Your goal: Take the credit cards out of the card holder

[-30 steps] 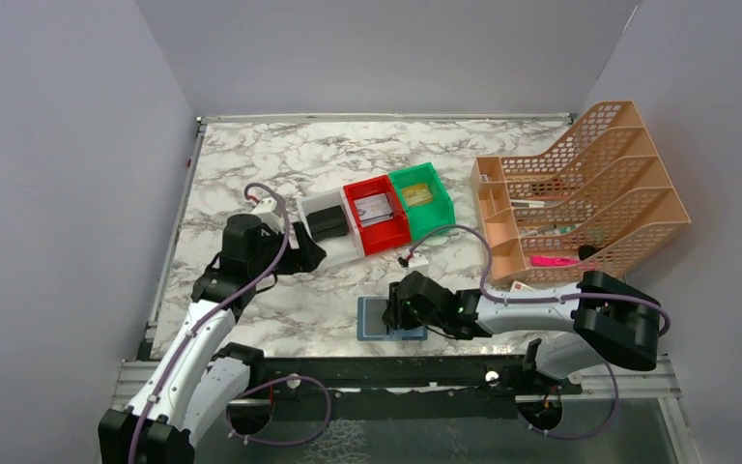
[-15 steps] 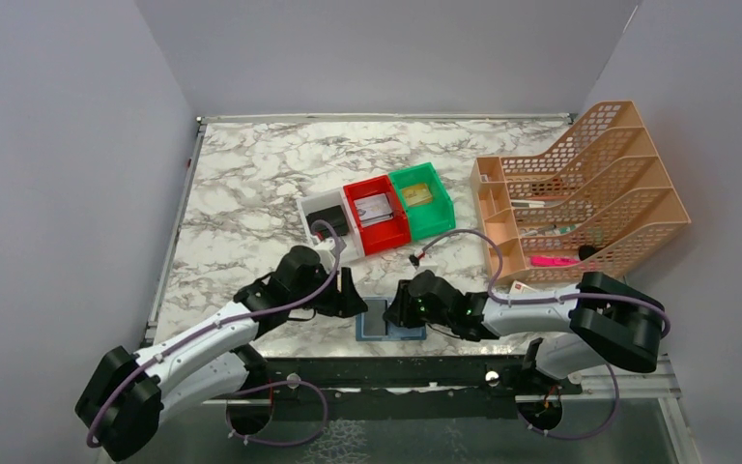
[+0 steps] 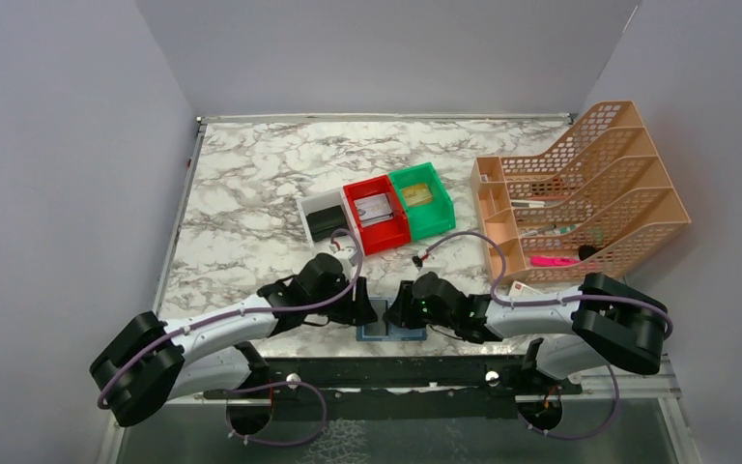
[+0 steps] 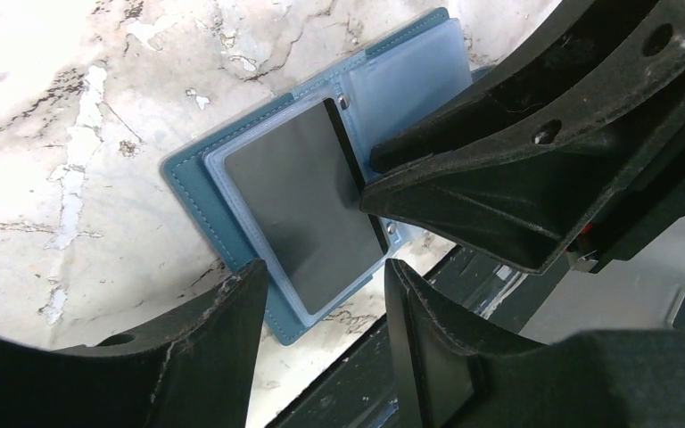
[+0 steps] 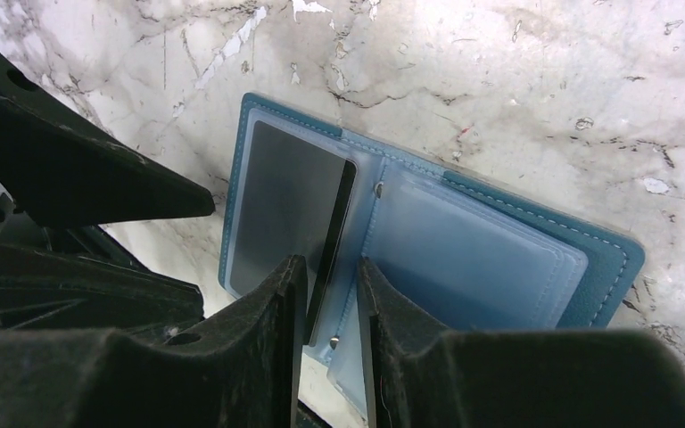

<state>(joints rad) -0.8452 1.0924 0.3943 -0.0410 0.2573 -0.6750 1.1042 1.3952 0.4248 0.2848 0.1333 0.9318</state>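
The teal card holder (image 3: 393, 330) lies open near the table's front edge. A dark credit card (image 4: 303, 209) sits in its left clear pocket, its inner long edge raised. My right gripper (image 5: 328, 267) stands over the fold, narrowly open. That raised card edge (image 5: 325, 259) runs between its fingers, close to the left one, with a gap to the right one. My left gripper (image 4: 321, 276) hovers open at the holder's near left corner (image 4: 276, 321), nothing between its fingers. The right-hand pockets (image 5: 473, 259) look pale blue, and I cannot tell what is in them.
Behind the holder stand a white bin with a black wallet (image 3: 327, 220), a red bin (image 3: 379, 213) and a green bin (image 3: 423, 198). A peach file organiser (image 3: 580, 184) fills the right side. The black front rail (image 3: 396, 372) runs just below the holder.
My left arm has swung from the white bin down to the holder's left side, its jaws narrowing. The right gripper has stayed over the holder's fold.
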